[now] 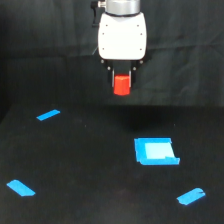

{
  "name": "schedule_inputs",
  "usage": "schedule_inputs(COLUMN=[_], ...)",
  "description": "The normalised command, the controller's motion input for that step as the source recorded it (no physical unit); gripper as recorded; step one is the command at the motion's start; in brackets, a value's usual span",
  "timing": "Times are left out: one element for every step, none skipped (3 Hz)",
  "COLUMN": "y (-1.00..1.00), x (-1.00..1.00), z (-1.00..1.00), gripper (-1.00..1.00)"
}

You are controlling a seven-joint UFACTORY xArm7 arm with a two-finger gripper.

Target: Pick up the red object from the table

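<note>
The red object [121,85] is a small bright red-orange stubby block. It sits between the dark fingers of my gripper [121,82], which is shut on it. The white gripper body hangs from the top centre of the exterior view. The block is held in the air, well above the matte black table [90,165]. Its upper part is hidden between the fingers.
A flat blue square piece [155,151] lies on the table below and to the exterior view's right of the gripper. Blue tape strips lie at the left [48,115], the lower left [21,188] and the lower right [191,196]. A black cloth backdrop hangs behind.
</note>
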Motion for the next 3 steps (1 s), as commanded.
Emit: schedule_inputs(y=[-0.01, -0.01, -0.01], x=[-0.04, -0.04, -0.04], z=[0.20, 0.14, 0.13], gripper=[-0.98, -0.98, -0.98])
